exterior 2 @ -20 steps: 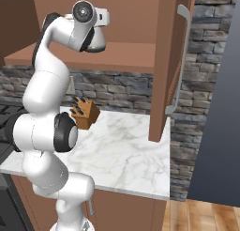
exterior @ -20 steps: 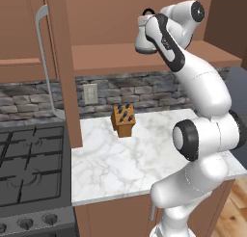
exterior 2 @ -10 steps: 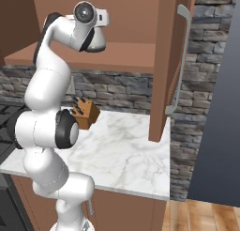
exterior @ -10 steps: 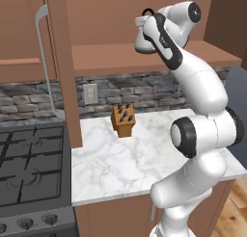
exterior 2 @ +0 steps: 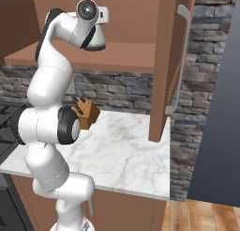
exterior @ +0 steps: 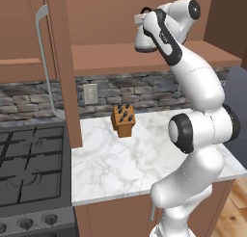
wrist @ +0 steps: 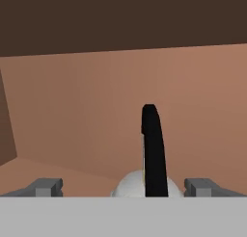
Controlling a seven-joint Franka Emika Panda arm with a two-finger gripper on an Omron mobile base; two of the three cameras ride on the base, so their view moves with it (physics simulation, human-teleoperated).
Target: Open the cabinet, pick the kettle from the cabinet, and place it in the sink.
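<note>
The cabinet (exterior: 111,58) is open, and its door (exterior: 60,62) with the long silver handle (exterior: 42,62) stands edge-on to the left. On its shelf sits the silver-grey kettle (exterior: 144,38), also seen under the hand in the right base view (exterior 2: 96,40). In the hand view my gripper (wrist: 126,188) is open, with one fingertip (wrist: 46,187) on each side of the kettle's black arched handle (wrist: 153,154). The pale kettle body (wrist: 131,185) lies low between them, touching neither. The sink is out of view.
A wooden knife block (exterior: 123,119) stands on the marble counter (exterior: 120,159) below the cabinet. A black gas stove (exterior: 29,168) lies to the left. The other open cabinet door (exterior 2: 171,61) juts out on the right, beside a dark tall panel (exterior 2: 215,131).
The hand has edged a little further into the cabinet toward the kettle. The jaws have stayed open and the kettle has not moved.
</note>
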